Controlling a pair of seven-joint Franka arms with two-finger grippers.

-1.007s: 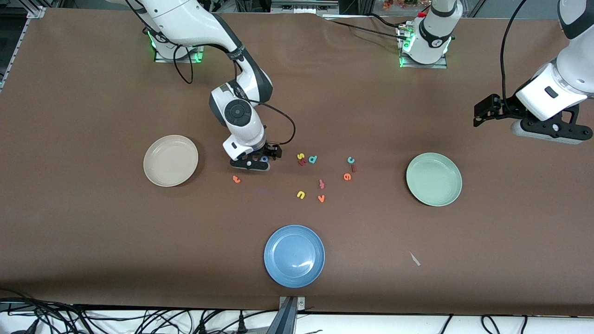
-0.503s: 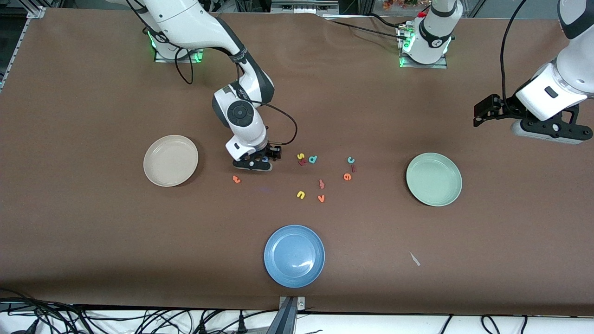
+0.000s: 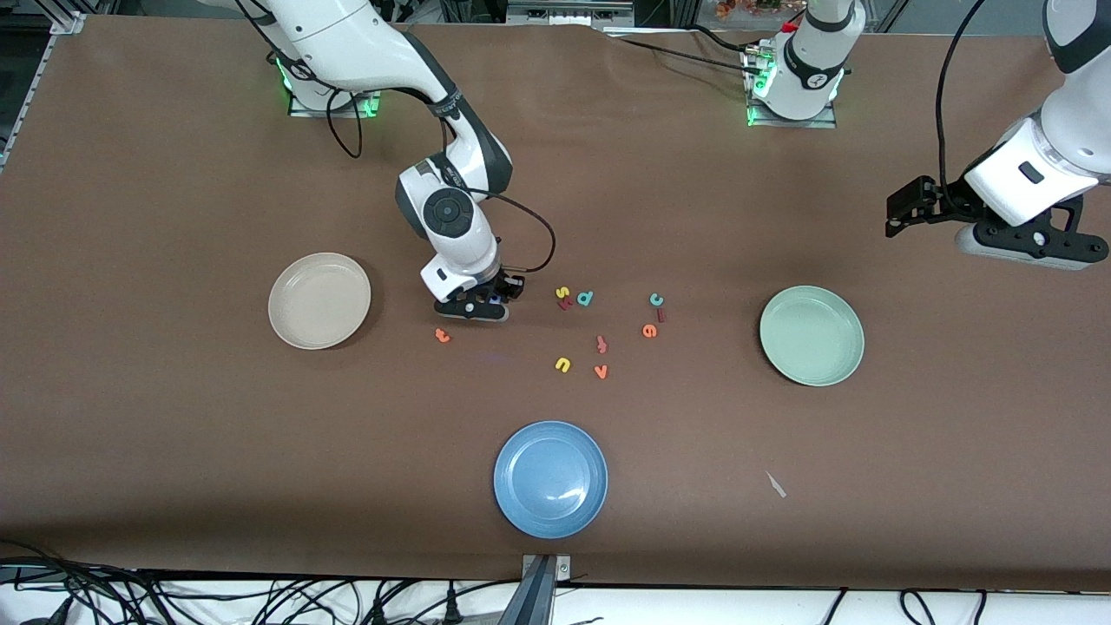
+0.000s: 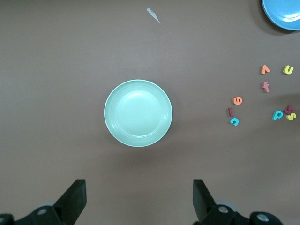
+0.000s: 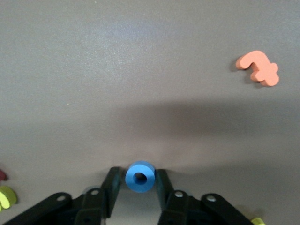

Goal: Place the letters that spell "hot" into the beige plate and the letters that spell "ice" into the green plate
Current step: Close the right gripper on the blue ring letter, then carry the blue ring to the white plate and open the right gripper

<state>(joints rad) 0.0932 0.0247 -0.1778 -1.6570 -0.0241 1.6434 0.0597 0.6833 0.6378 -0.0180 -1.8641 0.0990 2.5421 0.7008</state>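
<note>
My right gripper (image 3: 483,305) is down at the table between the beige plate (image 3: 319,300) and the letter cluster. It is shut on the blue o (image 5: 140,177), with a finger pressing each side of the ring. The orange t (image 3: 443,335) lies a little nearer the camera, apart from the gripper (image 5: 139,175). A yellow corner (image 5: 257,221) peeks out beside the fingers; which letter it is I cannot tell. The teal c (image 3: 657,299), dark red i (image 3: 662,315) and orange e (image 3: 649,331) lie together beside the green plate (image 3: 811,335). My left gripper (image 3: 896,217) waits open in the air over the table by the green plate (image 4: 138,113).
A blue plate (image 3: 550,478) sits near the front edge. Between the two letter groups lie a yellow s (image 3: 562,292), a teal d (image 3: 586,299), a salmon f (image 3: 601,345), a yellow u (image 3: 562,365) and an orange v (image 3: 600,371). A white scrap (image 3: 775,484) lies nearer the camera than the green plate.
The right gripper's fingers have closed in onto the blue o, and its hand has shifted slightly. The left arm has not moved.
</note>
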